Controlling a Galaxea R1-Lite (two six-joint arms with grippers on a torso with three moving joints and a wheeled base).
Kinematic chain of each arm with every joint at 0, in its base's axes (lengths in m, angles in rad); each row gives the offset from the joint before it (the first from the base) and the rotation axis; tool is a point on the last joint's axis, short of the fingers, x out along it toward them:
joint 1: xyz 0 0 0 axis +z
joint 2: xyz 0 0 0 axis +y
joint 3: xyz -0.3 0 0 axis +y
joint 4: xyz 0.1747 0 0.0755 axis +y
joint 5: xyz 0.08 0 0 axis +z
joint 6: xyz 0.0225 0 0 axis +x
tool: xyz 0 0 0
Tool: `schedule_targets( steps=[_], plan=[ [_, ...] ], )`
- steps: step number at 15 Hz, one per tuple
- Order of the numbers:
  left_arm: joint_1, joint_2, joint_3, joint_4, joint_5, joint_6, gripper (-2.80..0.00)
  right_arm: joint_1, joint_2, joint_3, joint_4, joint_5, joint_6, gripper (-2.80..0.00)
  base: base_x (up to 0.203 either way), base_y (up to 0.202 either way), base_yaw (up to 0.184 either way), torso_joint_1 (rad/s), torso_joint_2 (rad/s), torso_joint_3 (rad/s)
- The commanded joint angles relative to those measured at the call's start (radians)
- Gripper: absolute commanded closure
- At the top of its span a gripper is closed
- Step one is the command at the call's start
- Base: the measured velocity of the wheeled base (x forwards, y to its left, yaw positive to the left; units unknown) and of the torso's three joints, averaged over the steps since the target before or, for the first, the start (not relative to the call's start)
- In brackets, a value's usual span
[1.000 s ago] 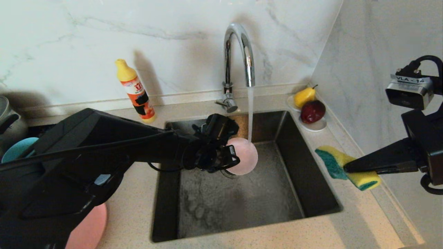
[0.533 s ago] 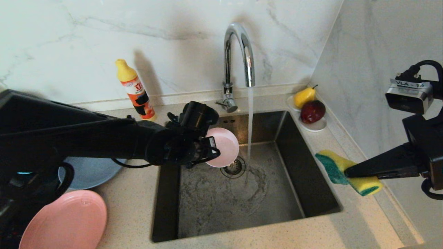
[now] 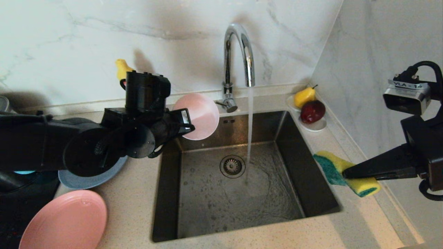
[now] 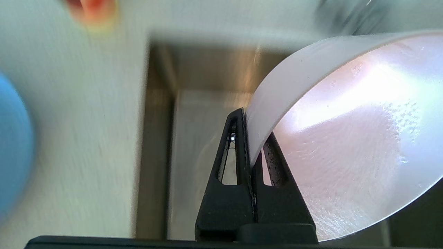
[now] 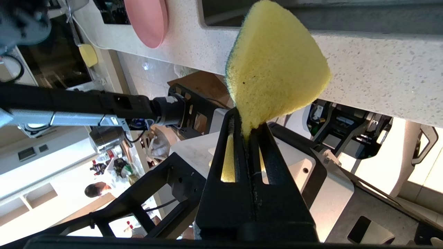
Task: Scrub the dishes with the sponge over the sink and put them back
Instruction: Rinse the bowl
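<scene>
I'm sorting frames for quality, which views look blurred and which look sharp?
Left wrist view: counter and sink smeared, pale pink bowl crisp. Head view: sharp, glare on the faucet. Right wrist view: sponge sharp.

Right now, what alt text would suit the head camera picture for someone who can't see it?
The left gripper holds a pale pink bowl above the sink's back-left corner while the faucet runs. The right gripper clamps the sponge over the counter.
</scene>
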Motion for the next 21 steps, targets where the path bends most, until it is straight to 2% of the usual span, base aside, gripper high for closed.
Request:
schedule_targets(
  steps=[1,8,10,13,18,21],
  plan=[
    [0.002,-0.062,0.052,-0.192,-0.008,0.039,0.00,0.001,0.004,0.006,0.002,0.005,0.003,0.00,0.000,0.000,0.000,0.000,0.00,0.000],
    [0.003,-0.102,0.058,-0.383,-0.100,0.113,0.00,-0.007,0.019,0.019,-0.020,0.022,0.001,0.00,0.000,0.000,0.000,0.000,0.00,0.000],
    [0.003,-0.113,0.062,-0.426,-0.112,0.133,0.00,-0.007,0.021,0.036,-0.075,0.023,0.004,0.00,0.000,0.000,0.000,0.000,0.00,0.000],
    [0.005,-0.148,0.067,-0.449,-0.145,0.142,0.00,-0.006,0.028,0.042,-0.098,0.026,0.006,0.00,0.000,0.000,0.000,0.000,0.00,0.000],
    [0.007,-0.248,0.136,-0.450,-0.265,0.142,0.00,-0.006,0.022,0.040,-0.097,0.028,0.006,0.00,0.000,0.000,0.000,0.000,0.00,0.000],
    [0.007,-0.264,0.148,-0.450,-0.268,0.148,0.00,-0.006,0.016,0.042,-0.092,0.028,0.006,0.00,0.000,0.000,0.000,0.000,0.00,0.000]
  ],
)
